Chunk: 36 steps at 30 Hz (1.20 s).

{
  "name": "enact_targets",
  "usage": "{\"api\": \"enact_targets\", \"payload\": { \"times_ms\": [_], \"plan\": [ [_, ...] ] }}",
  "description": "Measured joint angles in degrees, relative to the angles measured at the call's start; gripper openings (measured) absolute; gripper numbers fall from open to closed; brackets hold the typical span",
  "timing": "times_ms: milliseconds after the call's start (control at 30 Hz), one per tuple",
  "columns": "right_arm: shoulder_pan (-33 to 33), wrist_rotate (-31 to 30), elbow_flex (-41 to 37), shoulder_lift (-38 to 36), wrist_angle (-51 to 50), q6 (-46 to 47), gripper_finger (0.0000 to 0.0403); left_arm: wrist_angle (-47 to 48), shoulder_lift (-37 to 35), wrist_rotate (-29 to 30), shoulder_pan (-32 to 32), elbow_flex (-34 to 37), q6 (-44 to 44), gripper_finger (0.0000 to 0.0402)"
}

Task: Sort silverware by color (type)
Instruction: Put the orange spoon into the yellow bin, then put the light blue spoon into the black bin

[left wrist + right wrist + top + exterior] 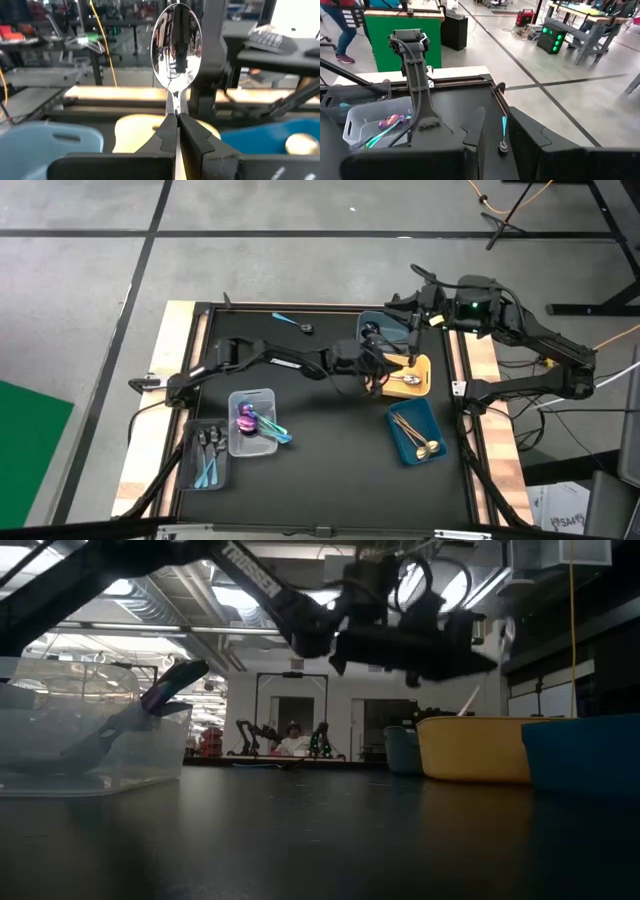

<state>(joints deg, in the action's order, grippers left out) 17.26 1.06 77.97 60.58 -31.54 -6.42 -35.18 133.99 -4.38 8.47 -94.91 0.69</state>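
My left gripper (378,372) reaches level across the table to the yellow tray (424,366) and is shut on a silver spoon (176,45). In the low view it (470,645) hangs above the tray's wall (475,750). Another silver spoon (405,380) lies in that tray. Gold spoons (420,442) lie in the blue tray (400,420). Purple and teal spoons (250,420) lie in the clear tray (262,395), and black and teal ones (208,445) in the dark tray (192,465). One teal spoon (284,318) lies loose on the mat. My right gripper (414,308) waits open, high at the far right. My left gripper pinches the silver spoon's handle right behind the bowl's neck (175,109) between its two fingers. The fingers are level and run along the spoon, coming from the table's left. The bowl (176,55) sticks out past the fingertips, and the spoon is lifted clear over the yellow tray (132,131).
A pale blue tray (376,326) stands beyond the yellow one. A small round bowl ends the loose teal spoon (504,125). The black mat's raised border (300,306) frames the work area. A person walks in the room behind (332,25).
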Motion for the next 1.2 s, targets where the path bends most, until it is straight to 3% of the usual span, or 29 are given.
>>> {"api": "enact_targets", "payload": {
  "times_ms": [367, 767, 1200],
  "plan": [
    [0.00, 0.00, 0.00, 0.02, -3.84, 0.07, 0.0072, 10.51, 1.82, 0.80, 0.22, 0.04, -0.04, 0.0012],
    [0.00, 0.00, 0.00, 0.04, -5.17, 0.09, 0.0072, 10.77, 1.82, 0.87, 0.22, 0.04, -0.18, 0.0019],
    [0.00, 0.00, 0.00, 0.04, -5.65, 0.10, 0.0072, 10.75, 1.82, 0.94, -0.02, 0.04, -0.59, 0.0121]
  ]
}}
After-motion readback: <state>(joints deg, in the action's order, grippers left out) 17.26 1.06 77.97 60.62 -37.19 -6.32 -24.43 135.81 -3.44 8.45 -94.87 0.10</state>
